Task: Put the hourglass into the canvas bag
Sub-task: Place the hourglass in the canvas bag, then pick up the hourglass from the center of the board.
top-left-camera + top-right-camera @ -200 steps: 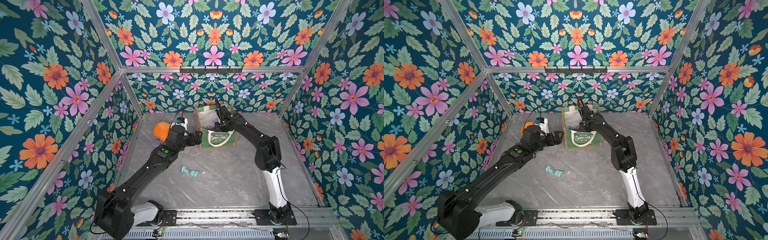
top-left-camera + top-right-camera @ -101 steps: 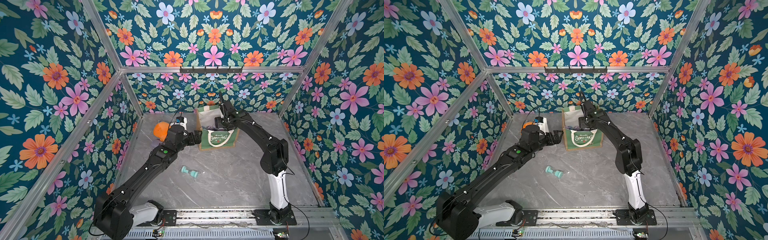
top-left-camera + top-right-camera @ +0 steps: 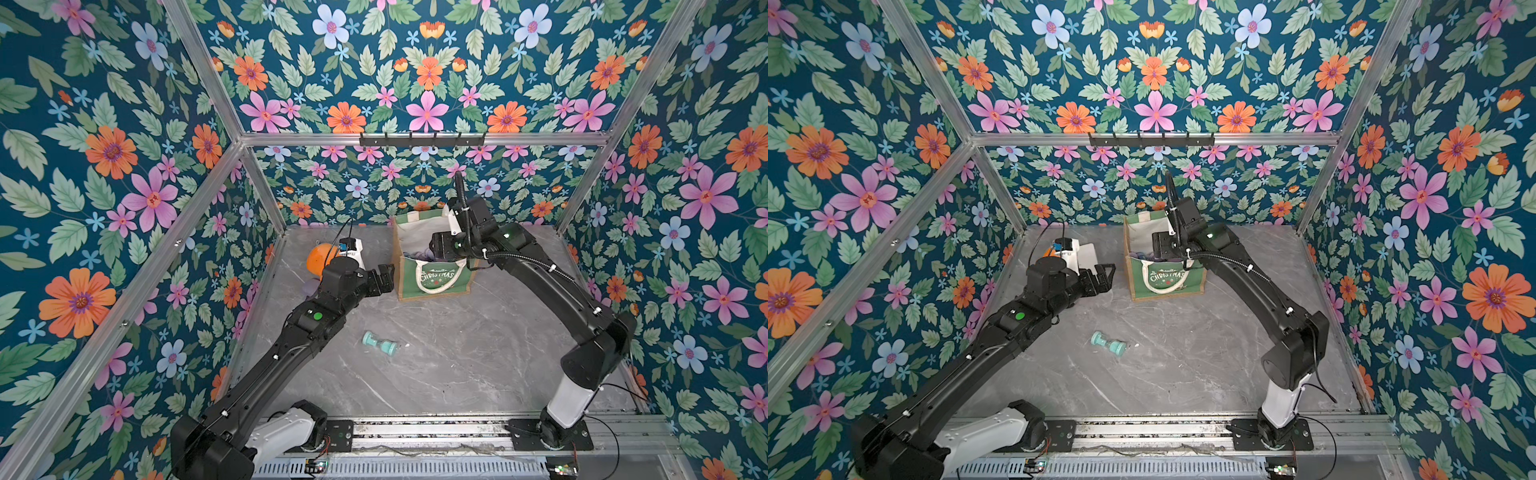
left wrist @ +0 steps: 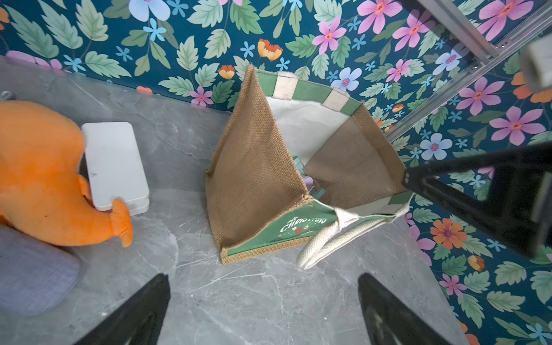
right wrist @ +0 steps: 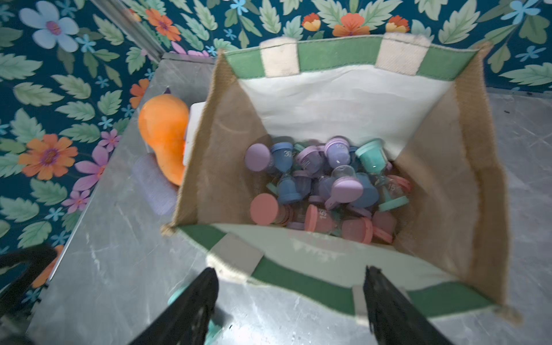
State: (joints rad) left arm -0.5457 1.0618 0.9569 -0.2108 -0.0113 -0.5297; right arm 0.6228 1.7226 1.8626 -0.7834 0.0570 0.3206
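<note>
Teal hourglass (image 3: 379, 343) lies on its side on the bench (image 3: 457, 365), well apart from the canvas bag (image 3: 432, 278): teal caps, clear waist, probably next to fetch. Over the bag's mouth my right gripper (image 5: 291, 271) hangs spread and empty above a pile of hourglasses (image 5: 322, 185). My left gripper (image 4: 263, 276), open and empty, waits beside the bag's burlap side, perhaps to steady it.

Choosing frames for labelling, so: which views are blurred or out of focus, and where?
Right wrist view: smeared throughout, the canvas bag and the hourglasses inside soft. Left wrist view: bag sharp, only the left gripper defocused. Both top views: crisp, the loose hourglass on the table clear.
</note>
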